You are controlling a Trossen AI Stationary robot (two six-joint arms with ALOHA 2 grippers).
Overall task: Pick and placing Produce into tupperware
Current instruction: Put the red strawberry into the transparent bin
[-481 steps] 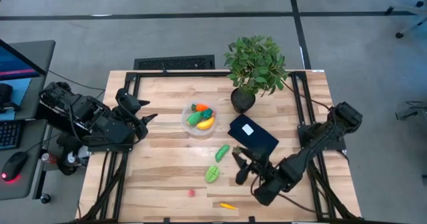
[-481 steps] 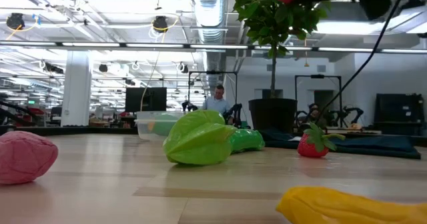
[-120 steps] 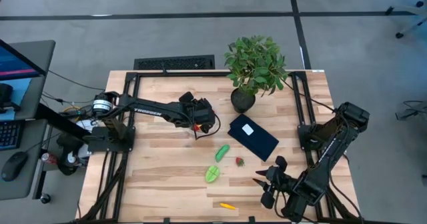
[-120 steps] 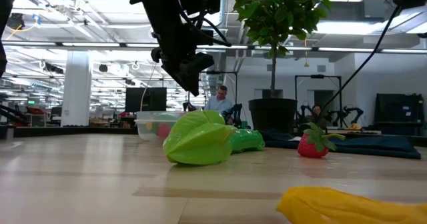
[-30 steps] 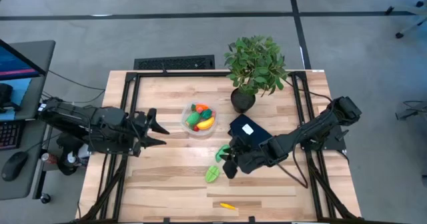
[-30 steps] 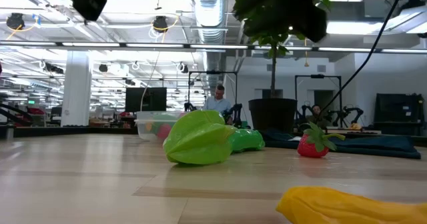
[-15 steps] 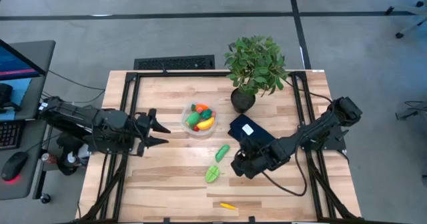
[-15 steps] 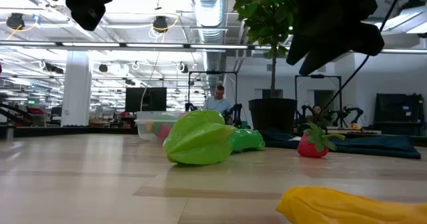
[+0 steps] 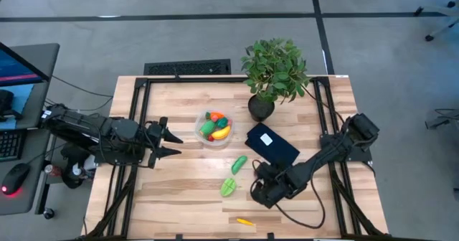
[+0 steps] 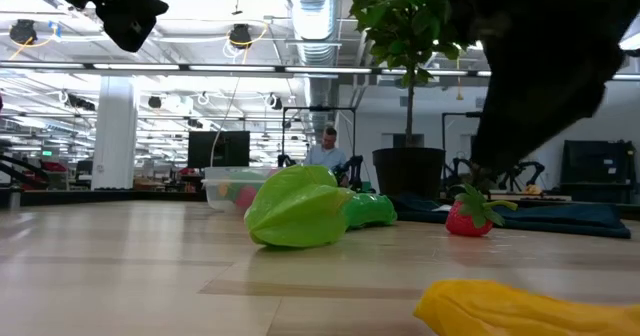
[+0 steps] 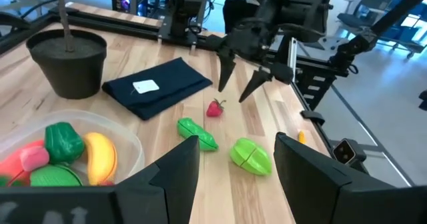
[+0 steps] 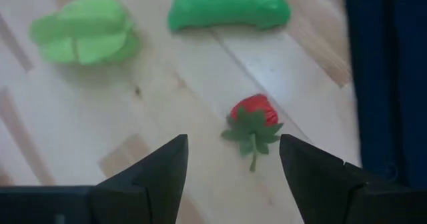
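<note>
The small red toy strawberry with a green leafy cap (image 12: 252, 121) lies on the bare wood just beside the near edge of the dark blue flat rectangle with a white label (image 9: 272, 145), apart from the green toy cucumber (image 9: 239, 163) and the lobed light-green toy fruit (image 9: 229, 188) farther out from that rectangle. It looks like light, hard, smooth plastic, so it would likely skid or roll if nudged off-centre; the rounded red body seems the place to pinch, not the thin leaves and stem. The right gripper (image 12: 230, 164) hangs directly over it, fingers spread apart with the strawberry between them and nothing held. The round clear plastic tupperware with a whitish rim (image 9: 201, 133), beyond the rectangle's far corner, already holds several toy pieces. A small orange-yellow toy piece (image 9: 245, 221) lies well away near the table's front edge. The left gripper (image 9: 172, 142) waits beside the tupperware, fingers apart and empty.
</note>
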